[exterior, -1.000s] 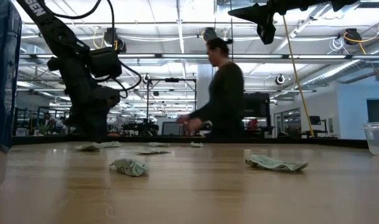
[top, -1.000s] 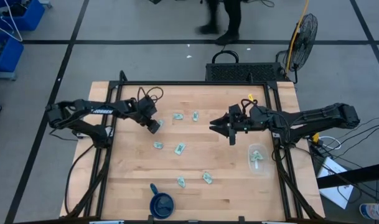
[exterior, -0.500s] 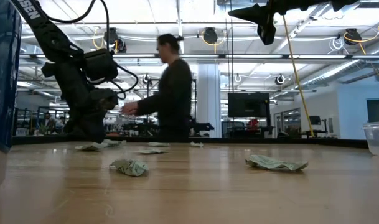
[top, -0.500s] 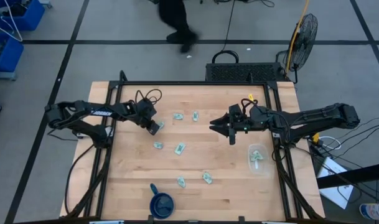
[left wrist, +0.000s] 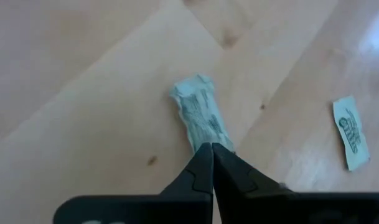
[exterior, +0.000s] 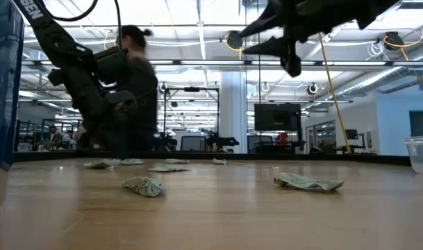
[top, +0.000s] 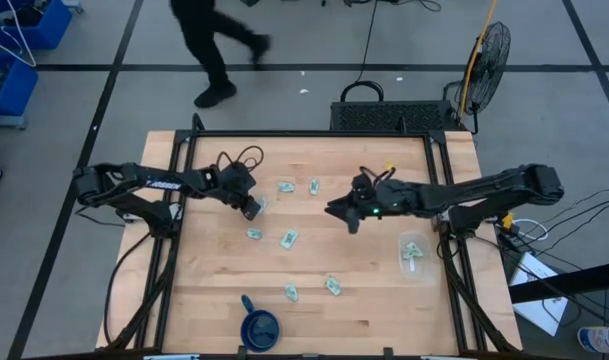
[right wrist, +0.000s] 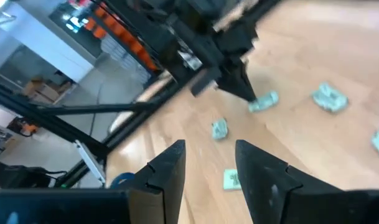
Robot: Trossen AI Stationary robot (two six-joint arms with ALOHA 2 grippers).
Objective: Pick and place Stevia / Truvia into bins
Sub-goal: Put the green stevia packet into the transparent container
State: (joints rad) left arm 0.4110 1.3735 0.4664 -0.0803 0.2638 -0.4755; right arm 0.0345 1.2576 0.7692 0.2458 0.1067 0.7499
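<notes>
on the wooden table (top: 214,290) the left gripper (left wrist: 211,163) is pinched together on one end of a crumpled sachet (left wrist: 198,116), light and soft paper, while the right gripper (right wrist: 208,163) hangs apart above, near the bin (top: 415,254)

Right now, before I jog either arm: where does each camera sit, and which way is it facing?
High view: overhead, straight down on table, both arms, tub.
Low view: table height, level toward room; arms enter from above.
Left wrist view: on left arm, down past left gripper shut on a sachet.
Right wrist view: on right arm, past open right gripper toward left arm.
Shared: that sachet.
</notes>
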